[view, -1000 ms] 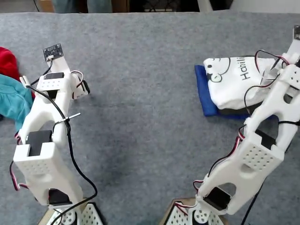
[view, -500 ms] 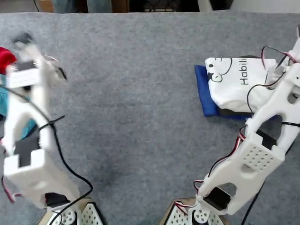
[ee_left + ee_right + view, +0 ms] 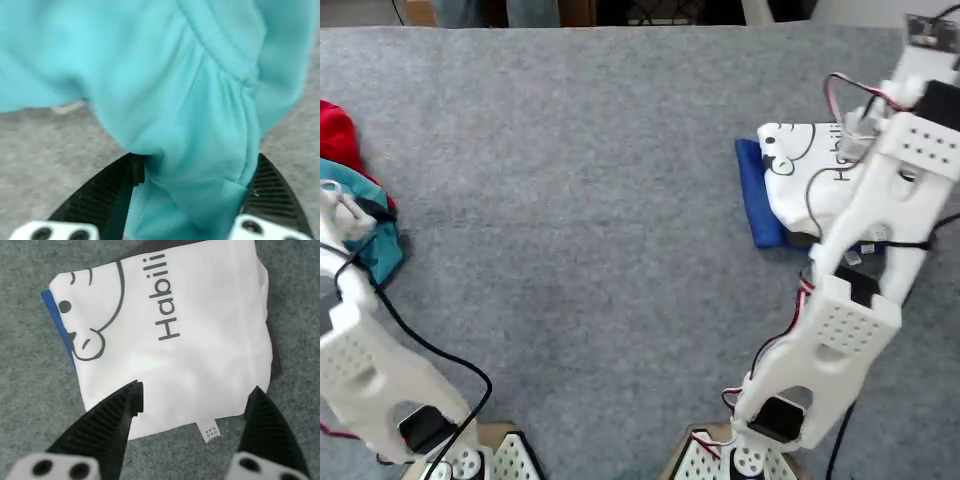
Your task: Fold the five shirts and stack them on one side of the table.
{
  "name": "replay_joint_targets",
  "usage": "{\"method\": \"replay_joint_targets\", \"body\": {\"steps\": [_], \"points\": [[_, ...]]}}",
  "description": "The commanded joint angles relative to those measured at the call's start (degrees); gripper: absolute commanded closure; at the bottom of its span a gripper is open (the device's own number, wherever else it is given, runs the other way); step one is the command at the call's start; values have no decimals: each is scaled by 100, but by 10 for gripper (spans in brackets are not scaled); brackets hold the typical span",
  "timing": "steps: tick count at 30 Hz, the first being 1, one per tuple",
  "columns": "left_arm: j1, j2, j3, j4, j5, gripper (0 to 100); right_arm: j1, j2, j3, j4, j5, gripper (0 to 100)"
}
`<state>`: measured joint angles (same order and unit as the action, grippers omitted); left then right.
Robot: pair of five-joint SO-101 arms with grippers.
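Now, left gripper [image 3: 196, 160] has swung onto the teal shirt [image 3: 150, 75], jaws seemingly spread (right gripper [image 3: 195, 389] likewise agape)

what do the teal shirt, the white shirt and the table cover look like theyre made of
Teal shirt: soft matte knit, probably cotton jersey; it drapes in loose folds and shows a stitched seam.
White shirt: a similar thin matte knit, folded flat, with a dark print and a small sewn tag.
Table cover: grey felt or low-pile carpet, going by its fuzzy, speckled surface.
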<state>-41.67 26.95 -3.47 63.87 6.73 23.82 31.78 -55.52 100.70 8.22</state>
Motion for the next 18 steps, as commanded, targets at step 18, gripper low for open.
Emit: {"method": "replay_joint_targets", "body": {"steps": [18], "points": [[4382,-2778,-1156,3446,-273,972,-105,-1692,-277,53,-193,680]]}}
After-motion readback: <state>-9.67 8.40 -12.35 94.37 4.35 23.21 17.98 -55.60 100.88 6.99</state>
